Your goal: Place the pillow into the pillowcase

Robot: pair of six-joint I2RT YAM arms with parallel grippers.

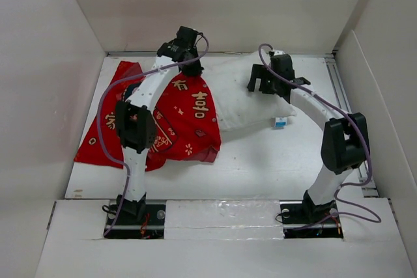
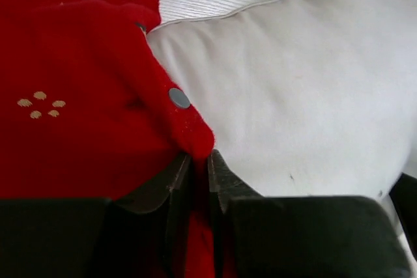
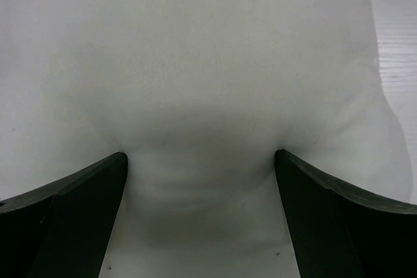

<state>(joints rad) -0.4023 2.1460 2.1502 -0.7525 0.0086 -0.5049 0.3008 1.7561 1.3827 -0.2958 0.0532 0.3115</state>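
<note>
Top view: pillow (image 1: 244, 99) and pillowcase (image 1: 189, 118) lie touching on the tabletop (image 1: 273, 167).
Left wrist: left fingers (image 2: 223, 179) nearly closed, pinching the pillowcase edge; pillow just right of them.
Right wrist: right fingers (image 3: 71, 213) wide apart, tips pressed into pillow bulging between them.

Overhead, gold writing gleams on the red pillowcase (image 1: 189, 128). One large character (image 1: 199, 103) near the cloth's upper right looks like 喜. A second character (image 1: 180, 85), just up and left of it, is too small to read. More gold strokes (image 1: 111, 120) peek out toward the cloth's left side, also unreadable. On the white pillow (image 1: 241, 96), a tiny blue-and-white tag (image 1: 280, 122) at the right corner shows no legible print. Neither wrist view gives any lettering.
</note>
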